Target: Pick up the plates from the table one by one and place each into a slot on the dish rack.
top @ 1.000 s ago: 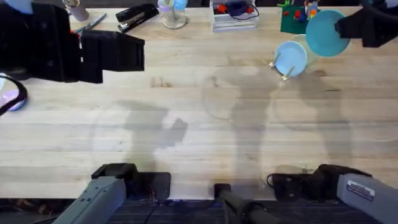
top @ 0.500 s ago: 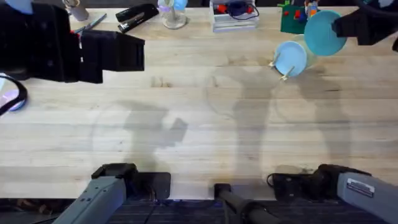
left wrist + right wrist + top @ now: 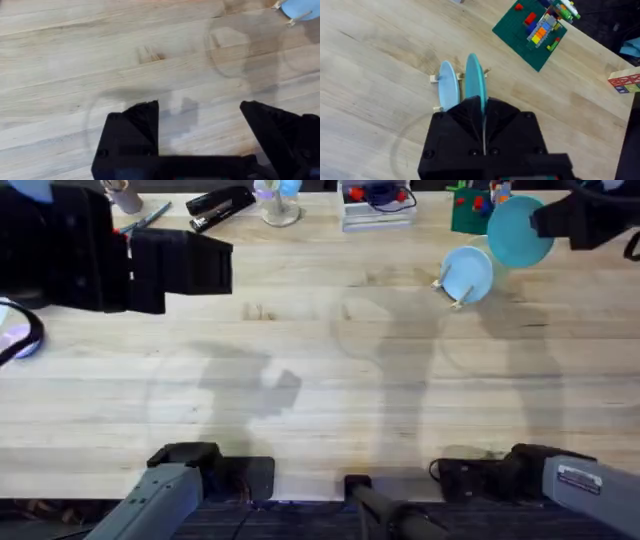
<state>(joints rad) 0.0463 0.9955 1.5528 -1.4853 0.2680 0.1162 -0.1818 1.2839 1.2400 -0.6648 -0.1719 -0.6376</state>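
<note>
Your left gripper hung with its fingers spread apart over bare boards toward the left edge of the table, holding nothing. Toward the far right corner, the pale blue plate stood on edge in the dish rack. Your right gripper, clamped on the teal plate, had carried it slightly to the left over the last second, lining it up beside the first; seating it would finish the job. No brand or writing could be read.
</note>
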